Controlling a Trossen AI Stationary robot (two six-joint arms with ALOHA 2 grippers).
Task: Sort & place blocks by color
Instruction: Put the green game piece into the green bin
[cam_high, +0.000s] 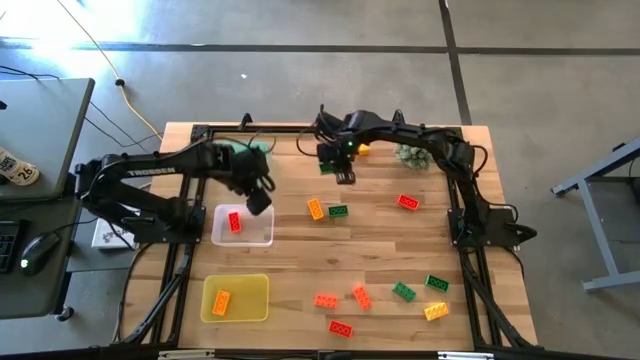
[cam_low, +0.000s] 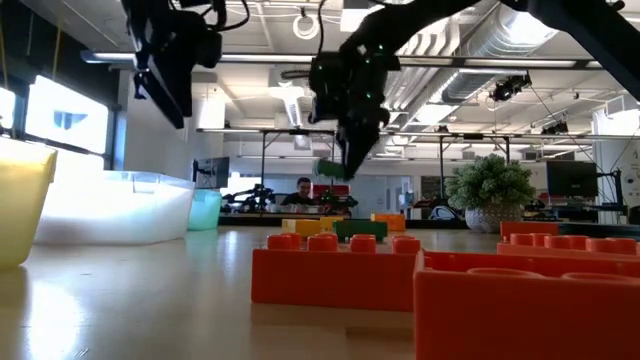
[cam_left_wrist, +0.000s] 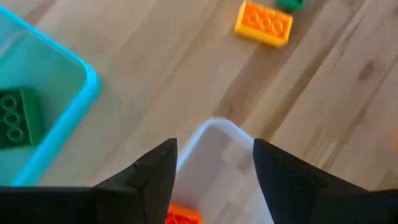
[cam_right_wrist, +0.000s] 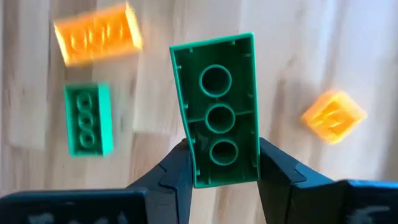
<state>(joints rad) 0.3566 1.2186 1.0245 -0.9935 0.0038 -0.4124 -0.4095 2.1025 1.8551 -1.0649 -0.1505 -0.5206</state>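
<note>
My right gripper (cam_high: 342, 172) hangs over the table's far middle, shut on a green block (cam_right_wrist: 217, 106). My left gripper (cam_high: 258, 200) stands open above the clear tray (cam_high: 262, 238), with nothing between its fingers (cam_left_wrist: 155, 171). A red block (cam_high: 234, 222) lies in that tray. The green tray (cam_left_wrist: 74, 99) holds a green block (cam_left_wrist: 15, 118). An orange block (cam_high: 220, 302) lies in the yellow tray (cam_high: 255, 290). Loose orange (cam_high: 316, 209), green (cam_high: 338, 211) and red (cam_high: 407, 202) blocks lie flat on the table. My right gripper pinches the green block by its two long sides (cam_right_wrist: 198, 158), near one end, between its two fingers. The fingers come from above, pointing down. The block is lifted clear of the table (cam_low: 333, 168), its hollow underside turned toward the wrist camera.
Near the front edge lie several more blocks: orange (cam_high: 325, 299), red (cam_high: 340, 327), green (cam_high: 403, 291), yellow (cam_high: 435, 311). A yellow block (cam_high: 362, 150) and a spiky plant (cam_high: 412, 155) sit at the far edge. Bare wood lies between the trays and the middle blocks.
</note>
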